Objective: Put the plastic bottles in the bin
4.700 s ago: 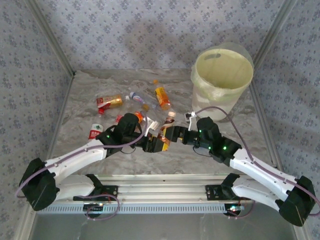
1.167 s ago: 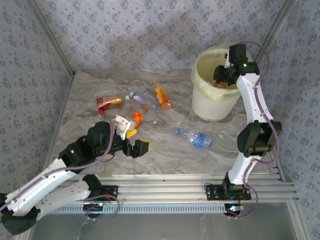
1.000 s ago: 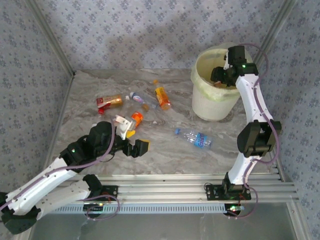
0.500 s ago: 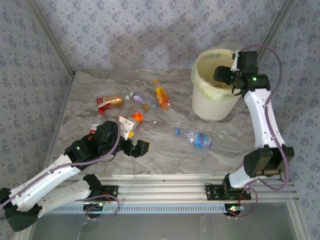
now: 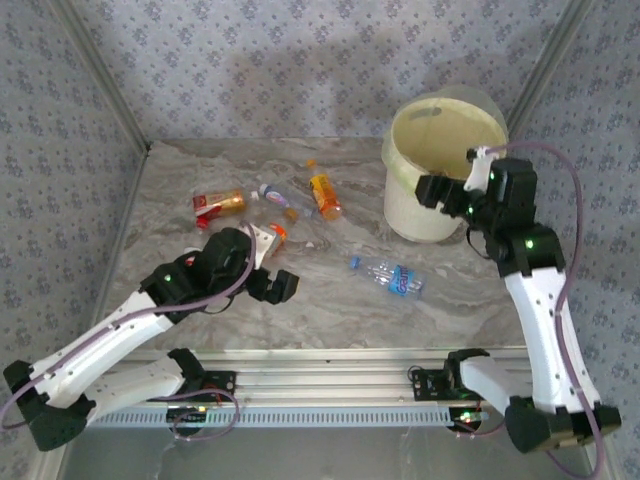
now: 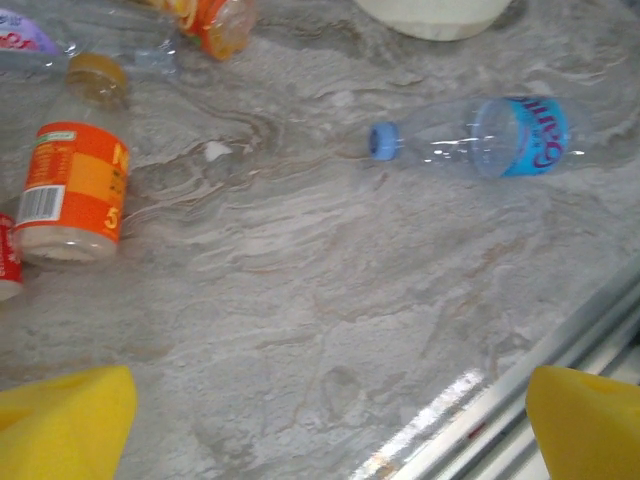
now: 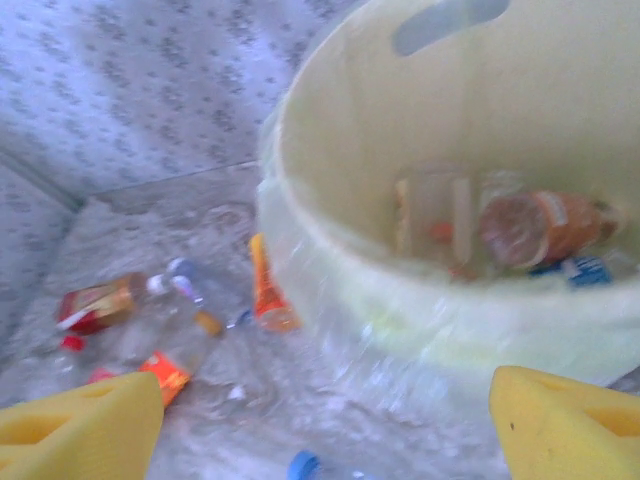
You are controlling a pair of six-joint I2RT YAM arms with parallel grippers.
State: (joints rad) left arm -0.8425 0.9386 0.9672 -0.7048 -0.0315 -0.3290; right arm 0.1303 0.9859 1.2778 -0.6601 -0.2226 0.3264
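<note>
Left hand [image 6: 325, 425] open, empty, well above counter [image 6: 300, 300]; right hand [image 7: 325, 425] open, empty, beside bin [image 7: 380, 290]. Left hand should straddle the orange-labelled bottle [image 6: 72, 190] crosswise, mid-body.

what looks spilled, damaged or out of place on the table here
Nothing looks spilled or broken. The only disorder is bottles lying on their sides on the table: a clear blue-label bottle alone mid-table, a red-label bottle and others further left. The bin stands upright.
</note>
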